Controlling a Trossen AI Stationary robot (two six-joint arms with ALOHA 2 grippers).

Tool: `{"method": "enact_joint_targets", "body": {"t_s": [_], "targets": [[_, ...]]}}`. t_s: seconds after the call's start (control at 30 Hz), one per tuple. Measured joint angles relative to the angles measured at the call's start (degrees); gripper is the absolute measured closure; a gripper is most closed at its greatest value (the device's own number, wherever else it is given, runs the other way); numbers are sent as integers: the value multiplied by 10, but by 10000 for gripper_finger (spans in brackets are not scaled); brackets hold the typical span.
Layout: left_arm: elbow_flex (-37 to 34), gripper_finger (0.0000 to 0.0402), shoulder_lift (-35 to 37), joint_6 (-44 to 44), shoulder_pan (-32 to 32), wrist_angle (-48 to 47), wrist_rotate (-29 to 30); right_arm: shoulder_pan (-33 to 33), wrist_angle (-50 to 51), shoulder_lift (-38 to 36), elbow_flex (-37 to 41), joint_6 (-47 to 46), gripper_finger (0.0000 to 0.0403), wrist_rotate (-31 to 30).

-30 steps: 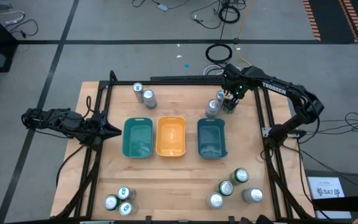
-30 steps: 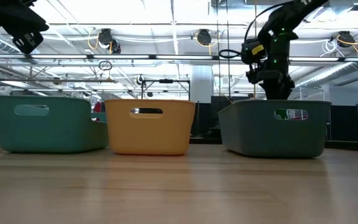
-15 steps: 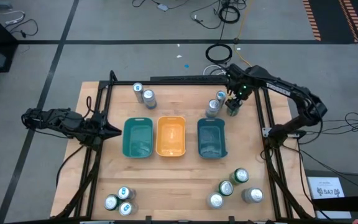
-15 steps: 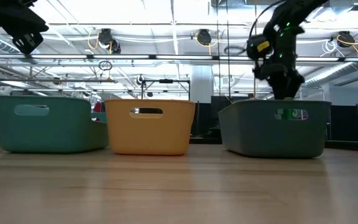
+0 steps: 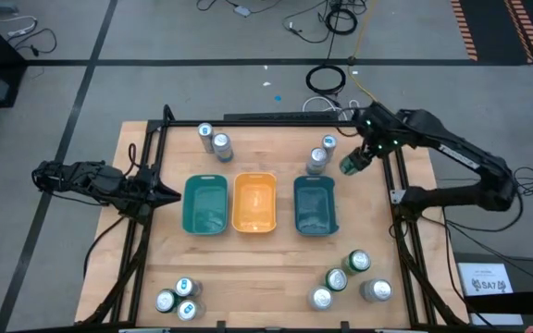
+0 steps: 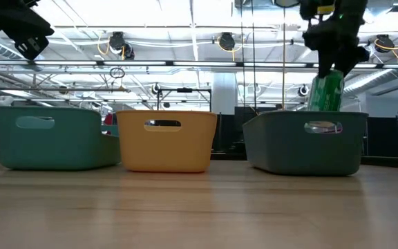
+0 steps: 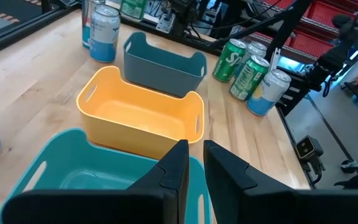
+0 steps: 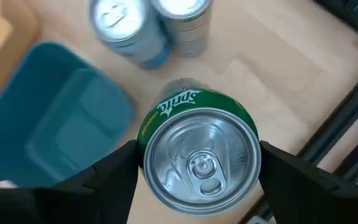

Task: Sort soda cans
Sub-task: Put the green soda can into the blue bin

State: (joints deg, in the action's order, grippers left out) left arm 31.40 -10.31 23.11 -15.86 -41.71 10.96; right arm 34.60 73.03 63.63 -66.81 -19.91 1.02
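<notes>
Right wrist view shows my right gripper [image 8: 197, 171] pinching the green can [image 8: 194, 155] by its smooth, thin sides, lifted above the worktop [image 5: 248, 268] beside the dark-green tray [image 5: 315, 205]; probably light, easily dented.

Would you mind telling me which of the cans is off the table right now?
The green can, held in the right tool above the table beside the dark tray. All other cans stand on the table.
</notes>
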Motion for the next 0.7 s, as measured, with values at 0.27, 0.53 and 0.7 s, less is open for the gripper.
{"method": "enact_joint_targets", "body": {"t_s": [0.27, 0.53, 0.7], "targets": [[0, 343, 0, 1, 0, 0, 0, -126, -12, -19, -25, -106, 127, 19], [0, 343, 0, 4, 0, 0, 0, -233, -25, 42, -89, -157, 127, -13], [0, 343, 0, 4, 0, 0, 0, -284, -29, 123, -113, -161, 127, -33]]}}
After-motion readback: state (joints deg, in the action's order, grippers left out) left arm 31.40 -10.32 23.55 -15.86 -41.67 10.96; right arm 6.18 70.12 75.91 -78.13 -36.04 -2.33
